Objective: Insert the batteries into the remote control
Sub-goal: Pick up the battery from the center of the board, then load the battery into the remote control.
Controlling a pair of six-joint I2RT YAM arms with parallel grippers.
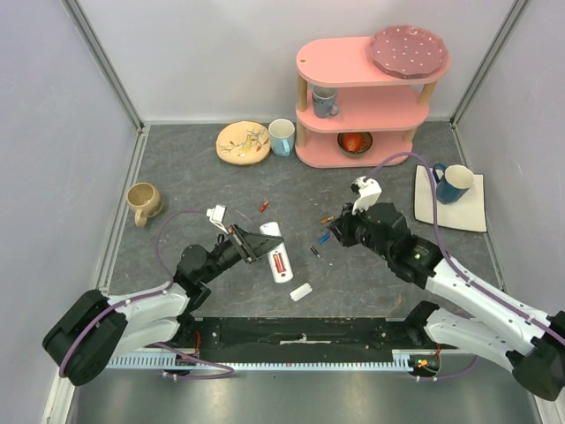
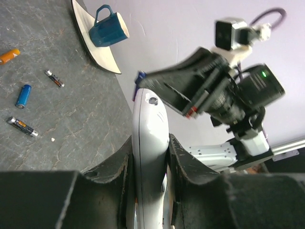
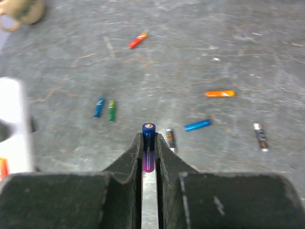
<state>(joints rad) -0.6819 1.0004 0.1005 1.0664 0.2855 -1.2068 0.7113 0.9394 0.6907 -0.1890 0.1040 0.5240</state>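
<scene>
My left gripper (image 2: 150,141) is shut on the white remote control (image 2: 148,112), pinching its narrow sides; from above the remote control (image 1: 277,256) shows its open back with something red inside. My right gripper (image 3: 148,137) is shut on a blue and purple battery (image 3: 148,129) that stands end-on between the fingers, held above the table right of the remote. Loose batteries lie on the grey table: red (image 3: 137,40), blue (image 3: 98,107), green (image 3: 111,109), orange (image 3: 219,93), a second blue (image 3: 197,125) and a dark one (image 3: 260,136). From above, my right gripper (image 1: 341,228) hangs over the orange one (image 1: 327,218).
The small white back cover (image 1: 301,291) lies near the front edge. A beige mug (image 1: 141,201) stands at the left, a yellow plate (image 1: 243,141) and a cup (image 1: 282,137) at the back. A pink shelf (image 1: 362,97) stands behind; a blue mug (image 1: 455,181) on a white plate is at the right.
</scene>
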